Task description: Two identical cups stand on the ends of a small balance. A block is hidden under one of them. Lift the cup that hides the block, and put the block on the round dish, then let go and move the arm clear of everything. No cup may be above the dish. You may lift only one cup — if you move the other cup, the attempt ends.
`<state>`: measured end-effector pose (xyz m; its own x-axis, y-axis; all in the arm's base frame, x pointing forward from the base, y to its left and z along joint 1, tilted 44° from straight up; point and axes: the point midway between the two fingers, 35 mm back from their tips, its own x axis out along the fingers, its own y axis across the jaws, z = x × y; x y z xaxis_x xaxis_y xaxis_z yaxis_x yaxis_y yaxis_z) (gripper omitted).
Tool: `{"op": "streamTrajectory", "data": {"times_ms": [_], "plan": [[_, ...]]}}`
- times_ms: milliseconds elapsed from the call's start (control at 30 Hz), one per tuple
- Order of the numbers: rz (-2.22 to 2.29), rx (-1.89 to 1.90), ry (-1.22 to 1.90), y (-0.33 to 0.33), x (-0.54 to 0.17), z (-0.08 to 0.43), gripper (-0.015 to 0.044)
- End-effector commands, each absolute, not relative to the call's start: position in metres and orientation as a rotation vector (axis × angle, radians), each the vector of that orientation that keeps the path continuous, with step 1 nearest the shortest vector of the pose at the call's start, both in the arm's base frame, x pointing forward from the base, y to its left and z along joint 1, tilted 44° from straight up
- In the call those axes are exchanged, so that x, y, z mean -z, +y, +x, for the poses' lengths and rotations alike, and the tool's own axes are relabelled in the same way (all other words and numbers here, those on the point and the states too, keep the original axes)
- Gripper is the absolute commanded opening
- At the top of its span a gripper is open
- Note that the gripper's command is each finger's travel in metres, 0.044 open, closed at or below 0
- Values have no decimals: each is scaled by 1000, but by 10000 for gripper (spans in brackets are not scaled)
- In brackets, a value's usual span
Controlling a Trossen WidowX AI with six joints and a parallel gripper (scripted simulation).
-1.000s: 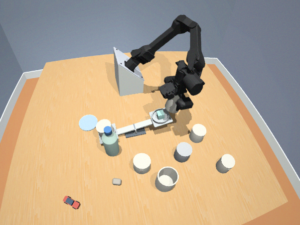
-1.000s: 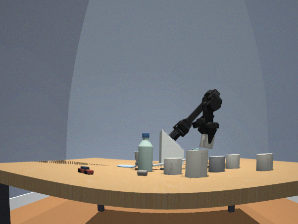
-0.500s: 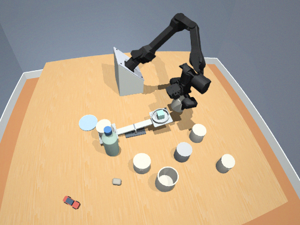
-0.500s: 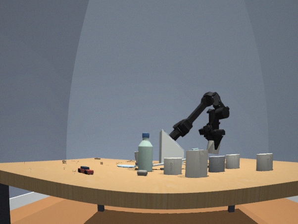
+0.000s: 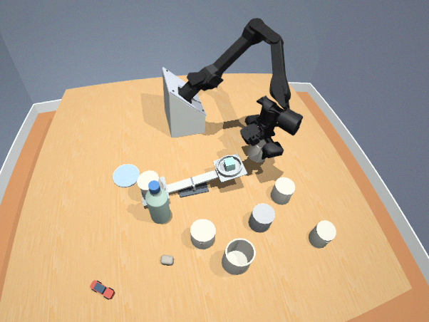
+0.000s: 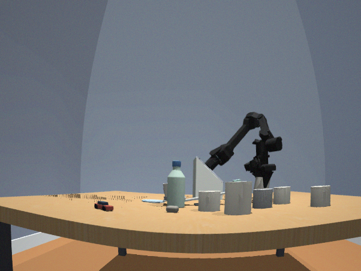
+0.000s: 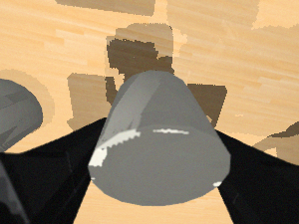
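Observation:
My gripper (image 5: 261,145) (image 7: 153,125) is shut on a grey cup (image 5: 255,154) (image 6: 258,182) (image 7: 159,170), low beside the balance's right end; whether the cup touches the table I cannot tell. The teal block (image 5: 229,164) (image 6: 237,180) lies uncovered in the ring on the right end of the balance (image 5: 204,179). The other cup (image 5: 147,179) (image 6: 165,189) stands on the left end, partly behind the bottle. The pale blue round dish (image 5: 125,175) (image 6: 152,201) lies left of that cup, with nothing on it.
A green bottle (image 5: 159,209) (image 6: 176,192) with a blue cap stands close in front of the left cup. Several grey and white cylinders and an open pot (image 5: 236,261) (image 6: 238,198) stand front right. A grey pebble-like piece (image 5: 167,260) and a red toy car (image 5: 102,289) lie in front.

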<state>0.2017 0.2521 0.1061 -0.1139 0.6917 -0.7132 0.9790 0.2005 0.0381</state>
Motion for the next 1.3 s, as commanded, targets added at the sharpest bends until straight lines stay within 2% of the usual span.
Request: {"op": "streamTrajectory", "data": {"times_ms": [0,600,1133,1167,1267], "plan": [[1553,623,1874,263,-92,198,0],[1554,622,1875,279,-75,195,0],[1551,619,1879,274,-81,196,420],[1550,619,1877,270,-86,197,440],[1551,623,1873,244,-112,202,440]]}}
